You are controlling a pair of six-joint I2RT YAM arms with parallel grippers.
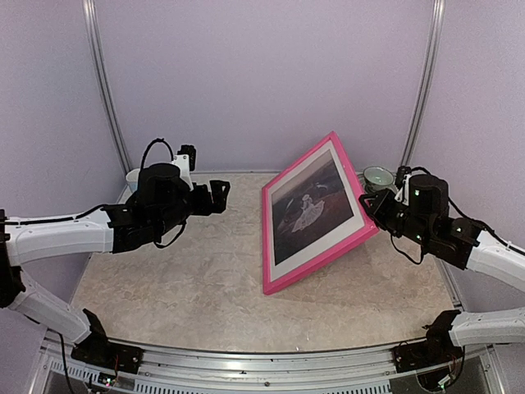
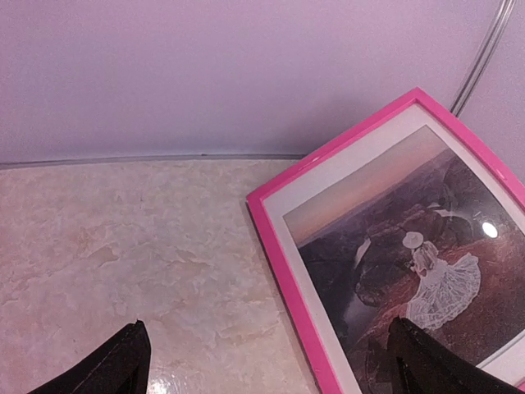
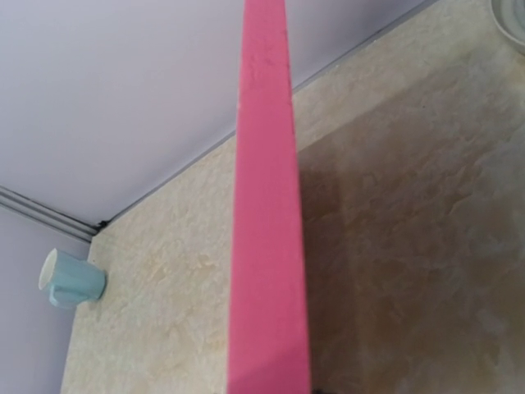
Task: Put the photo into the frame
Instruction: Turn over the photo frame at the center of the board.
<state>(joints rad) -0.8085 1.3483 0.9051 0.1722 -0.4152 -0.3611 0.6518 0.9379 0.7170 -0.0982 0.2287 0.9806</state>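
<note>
While the left gripper (image 1: 218,195) hangs wide open over the table (image 1: 189,279) at the left, touching nothing, the frame (image 1: 267,242) stands tilted at centre, its near left end on the table and its right side raised. The photo (image 1: 308,209) already shows inside it, face up. At the right, the right gripper (image 1: 371,207) appears closed on the raised rail. Insertion looks done; laying the frame flat and letting go seem left.

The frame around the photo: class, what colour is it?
Bright pink. The frame shows best in the top external view.
</note>
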